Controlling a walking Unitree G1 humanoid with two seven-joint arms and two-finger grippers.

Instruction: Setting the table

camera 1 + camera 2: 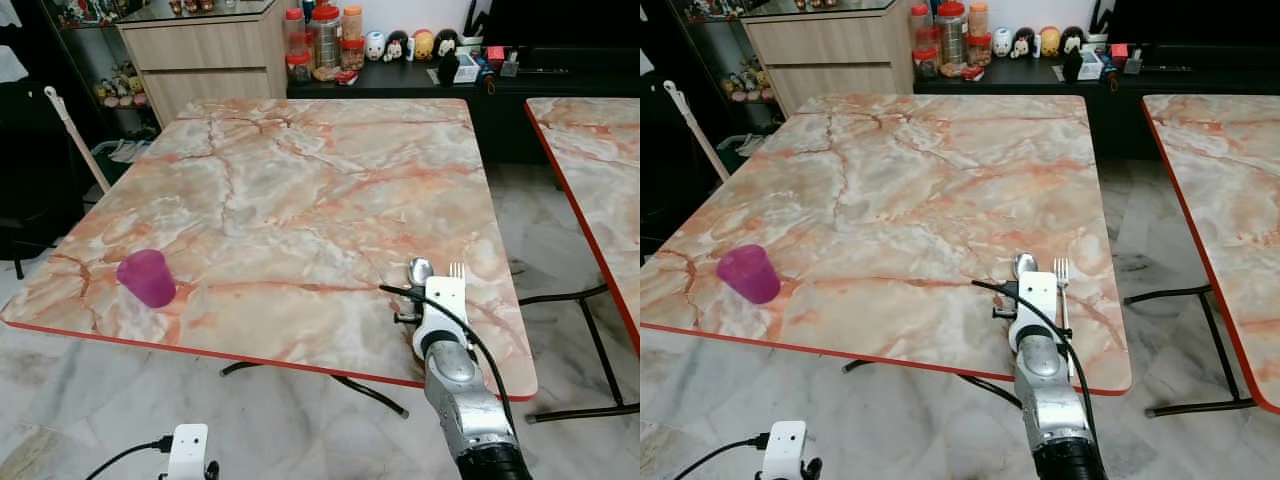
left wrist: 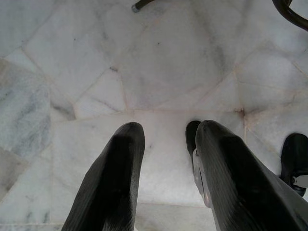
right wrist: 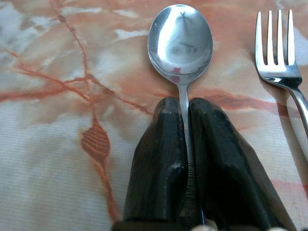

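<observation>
Nearest the camera, the left gripper point(image 2: 166, 144) hangs low over pale marble floor tiles point(image 2: 159, 72), its two black fingers spread apart with nothing between them, short of the table's near edge. Right gripper point(image 3: 185, 115) reaches over the near right corner of the marble-patterned table point(image 1: 300, 180), its fingers closed tight on the handle of a spoon point(image 3: 180, 43); the bowl of the spoon lies face up on the tabletop just beyond the fingertips. Just beside the spoon, to its right, lies a fork point(image 3: 279, 53), tines pointing to the far side, the two apart and roughly parallel. Both pieces sit close to the near red-trimmed edge and not far from the right edge of the table. At the near left corner a purple cup point(image 1: 147, 277) stands upright, close to the near edge and well apart from the cutlery. Between cup and cutlery, and across the whole middle and far stretch, the tabletop lies bare. To the right, across a strip of open floor, stands a second table point(image 1: 590, 160) of the same pattern. Beyond the far edge are a wooden drawer unit point(image 1: 200, 55) at the left and a dark low cabinet point(image 1: 400, 85) carrying jars point(image 1: 325, 40) and small figurines point(image 1: 405, 45).
</observation>
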